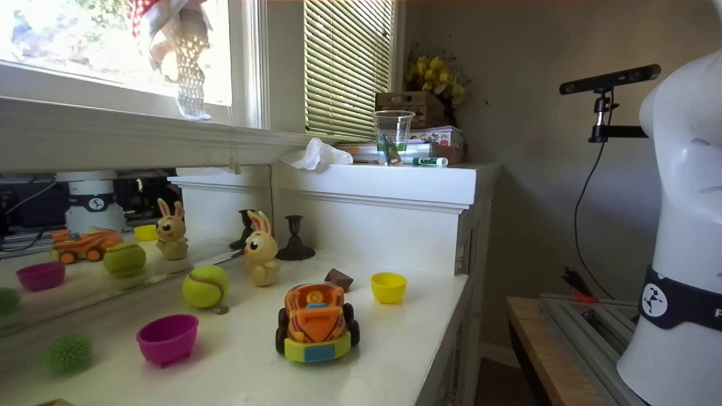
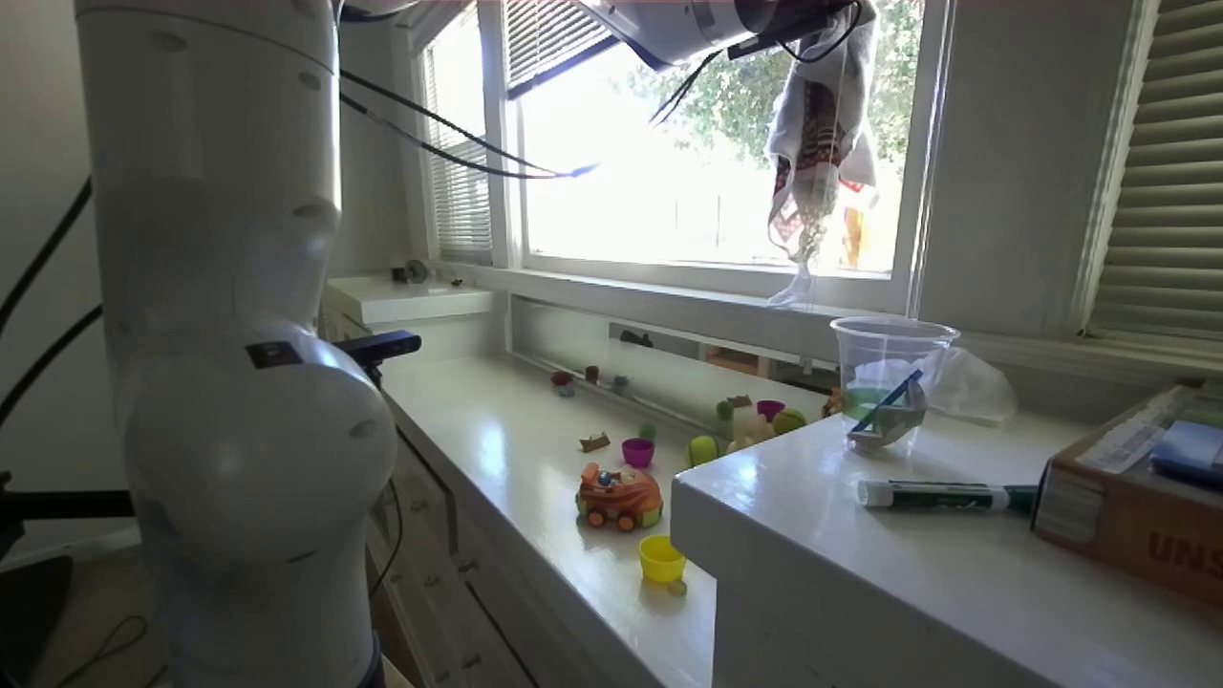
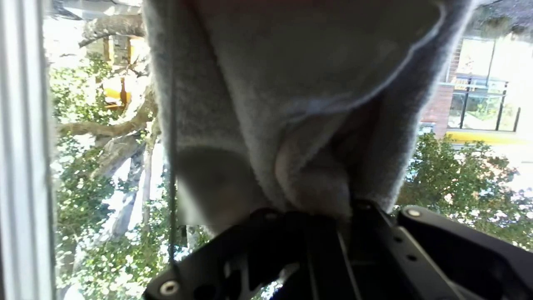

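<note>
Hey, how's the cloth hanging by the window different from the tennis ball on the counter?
The cloth hangs pinched in the gripper; the tennis ball rests on the white counter. The cloth is limp and folded, while the tennis ball is round. The cloth is grey-white with red patterned parts; the tennis ball is yellow-green.

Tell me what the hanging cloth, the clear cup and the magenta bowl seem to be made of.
The hanging cloth looks like matte, fleecy fabric, given its fuzzy nap in the wrist view. The clear cup is probably glossy plastic: its contents show through, though glass isn't ruled out. The magenta bowl could be smooth plastic or silicone; its even color and soft sheen suit either.
</note>
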Controlling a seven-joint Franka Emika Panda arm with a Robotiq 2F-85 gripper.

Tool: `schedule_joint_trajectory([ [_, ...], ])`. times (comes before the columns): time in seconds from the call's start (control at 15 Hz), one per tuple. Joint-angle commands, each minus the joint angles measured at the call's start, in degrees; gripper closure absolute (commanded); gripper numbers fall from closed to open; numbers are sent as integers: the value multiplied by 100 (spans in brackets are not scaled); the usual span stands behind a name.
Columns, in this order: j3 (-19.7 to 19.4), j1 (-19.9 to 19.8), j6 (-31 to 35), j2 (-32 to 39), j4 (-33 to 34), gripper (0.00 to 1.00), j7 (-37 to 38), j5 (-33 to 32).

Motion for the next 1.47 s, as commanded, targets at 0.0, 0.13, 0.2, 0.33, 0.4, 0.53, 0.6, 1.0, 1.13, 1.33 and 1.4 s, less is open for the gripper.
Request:
schedule_joint_trajectory([
  [0.0, 23, 363, -197, 447, 525, 98, 461, -513],
  [0.13, 17, 580, -245, 600, 636, 98, 589, -729],
  [0.2, 19, 699, -300, 696, 719, 98, 622, -802],
  [0.33, -14, 940, -348, 921, 930, 98, 663, -933],
  [0.4, -22, 1044, -419, 1029, 1049, 98, 648, -951],
  [0.53, -26, 1201, -519, 1220, 1265, 98, 583, -911],
  [0.6, -39, 1255, -567, 1278, 1349, 98, 568, -885],
  [1.0, -340, 1240, -689, 982, 1151, 98, 741, -857],
  [1.13, -568, 1231, -684, 786, 965, 98, 1015, -916],
  [1.33, -935, 1209, -660, 451, 688, 98, 1442, -1016],
  [1.4, -1070, 1181, -619, 304, 557, 98, 1553, -1059],
])
